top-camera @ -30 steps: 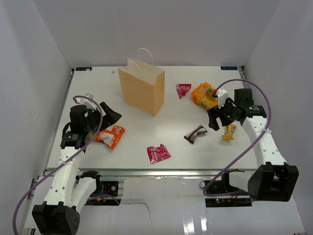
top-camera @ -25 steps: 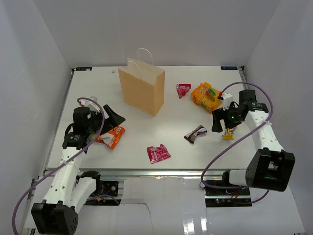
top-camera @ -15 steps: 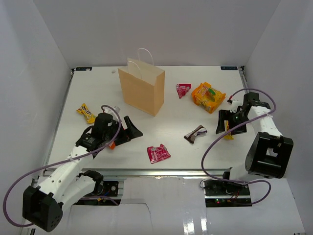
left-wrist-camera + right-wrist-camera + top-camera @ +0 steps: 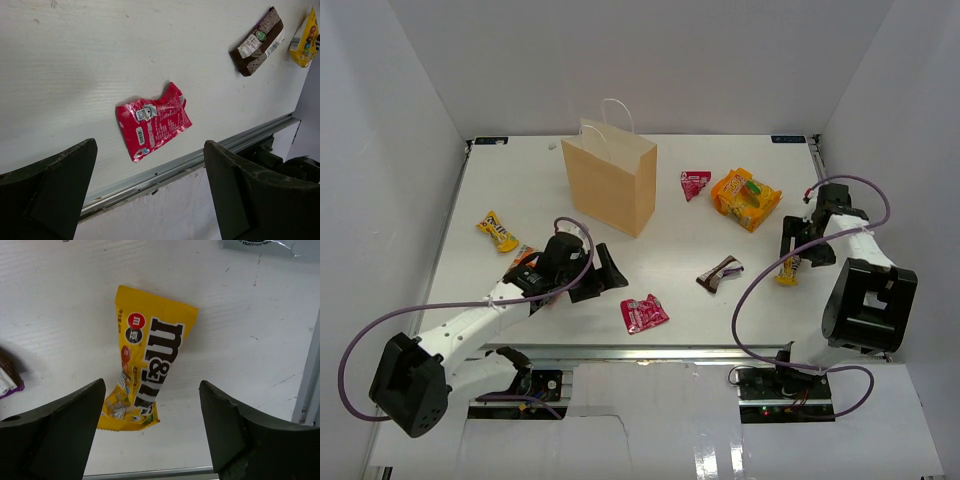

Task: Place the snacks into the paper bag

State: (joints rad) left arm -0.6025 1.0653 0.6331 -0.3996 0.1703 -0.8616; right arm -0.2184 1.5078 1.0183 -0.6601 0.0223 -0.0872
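The left gripper (image 4: 150, 165) stood open and held nothing, close to the magenta-pink packet (image 4: 152, 122) at the front edge of the table (image 4: 500, 180). The right gripper (image 4: 151, 385) was likewise spread wide and unladen, just above the yellow M&M's packet (image 4: 145, 360). The dark brown packet (image 4: 720, 272) lay between the two, the red triangular packet (image 4: 694, 183) and orange-yellow pouch (image 4: 745, 197) lay farther back, and the paper bag (image 4: 611, 185) stood upright at the rear, apart from every packet noted.

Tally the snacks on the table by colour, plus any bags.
Yellow packets: 2
Orange-yellow pouch: 1
Orange-white packet, partly hidden: 1
Magenta packet: 1
Brown packet: 1
Red packet: 1
Paper bag: 1
Total: 8
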